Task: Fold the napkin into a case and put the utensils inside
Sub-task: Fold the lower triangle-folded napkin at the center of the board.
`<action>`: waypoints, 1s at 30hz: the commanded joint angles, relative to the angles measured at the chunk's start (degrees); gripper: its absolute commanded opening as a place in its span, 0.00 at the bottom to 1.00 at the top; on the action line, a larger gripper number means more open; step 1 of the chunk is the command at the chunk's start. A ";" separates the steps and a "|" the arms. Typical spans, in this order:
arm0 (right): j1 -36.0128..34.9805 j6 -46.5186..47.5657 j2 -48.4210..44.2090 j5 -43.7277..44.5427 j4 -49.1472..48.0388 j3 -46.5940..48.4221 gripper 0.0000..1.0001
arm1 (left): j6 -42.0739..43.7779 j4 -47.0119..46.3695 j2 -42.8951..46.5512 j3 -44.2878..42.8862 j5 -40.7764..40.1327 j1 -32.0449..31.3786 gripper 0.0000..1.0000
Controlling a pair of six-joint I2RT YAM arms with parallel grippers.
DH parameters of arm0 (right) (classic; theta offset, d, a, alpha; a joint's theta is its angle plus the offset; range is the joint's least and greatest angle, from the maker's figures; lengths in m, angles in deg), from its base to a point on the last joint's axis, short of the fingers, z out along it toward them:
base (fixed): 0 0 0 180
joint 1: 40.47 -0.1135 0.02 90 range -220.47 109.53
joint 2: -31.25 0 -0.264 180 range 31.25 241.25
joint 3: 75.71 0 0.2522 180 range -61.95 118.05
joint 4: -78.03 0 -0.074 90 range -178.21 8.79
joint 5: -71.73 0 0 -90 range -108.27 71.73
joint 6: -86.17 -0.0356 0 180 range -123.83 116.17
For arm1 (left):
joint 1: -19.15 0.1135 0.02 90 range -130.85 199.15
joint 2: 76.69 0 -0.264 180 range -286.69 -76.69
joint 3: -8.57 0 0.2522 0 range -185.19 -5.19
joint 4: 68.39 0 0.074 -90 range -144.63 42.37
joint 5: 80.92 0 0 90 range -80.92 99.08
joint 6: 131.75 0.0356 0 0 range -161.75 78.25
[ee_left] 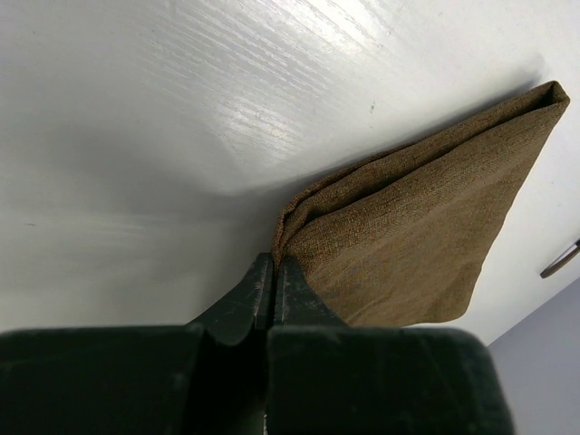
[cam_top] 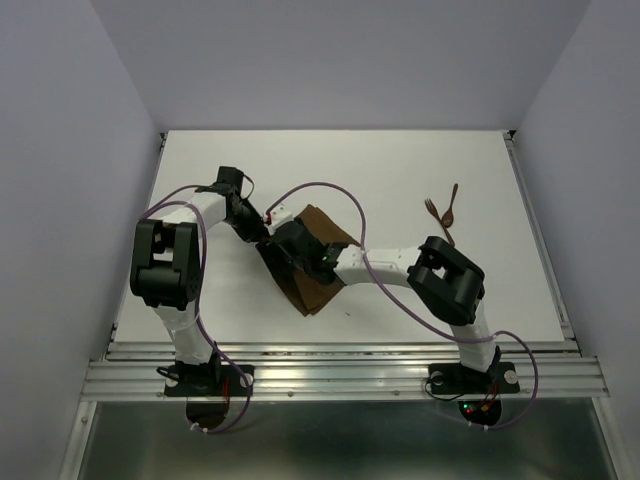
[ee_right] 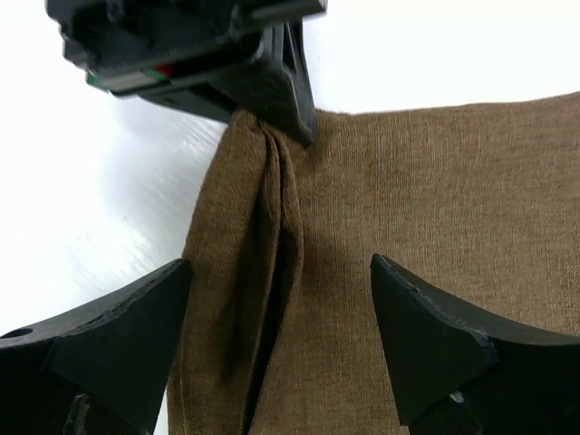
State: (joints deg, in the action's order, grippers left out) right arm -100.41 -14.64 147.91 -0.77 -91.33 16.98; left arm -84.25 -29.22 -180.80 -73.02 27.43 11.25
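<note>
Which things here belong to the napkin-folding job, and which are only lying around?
For the job: napkin, pinched by the left pincer; fork; spoon.
Not for the job: table; purple cables on the arms.

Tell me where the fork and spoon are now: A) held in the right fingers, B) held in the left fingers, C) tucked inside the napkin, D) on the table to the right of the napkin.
D: the fork and spoon lie together on the table, well clear of the napkin's right edge.
</note>
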 commanded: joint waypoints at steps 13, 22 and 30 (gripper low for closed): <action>-1.67 0.79 2.68 4.03 -2.87 6.58 0.85 | 0.05 0.26 2.34 1.12 0.02 -0.01 0.00; -1.67 0.79 5.86 5.44 -3.04 9.13 0.78 | 0.05 0.08 2.25 1.12 0.28 -0.01 0.00; -2.20 0.26 8.84 6.58 -2.42 10.62 0.68 | -0.04 0.26 2.86 1.30 0.28 -0.01 0.00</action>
State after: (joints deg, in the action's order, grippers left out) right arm -101.75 -13.92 155.34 3.38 -92.59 24.55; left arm -84.25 -29.51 -180.80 -72.17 27.52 11.25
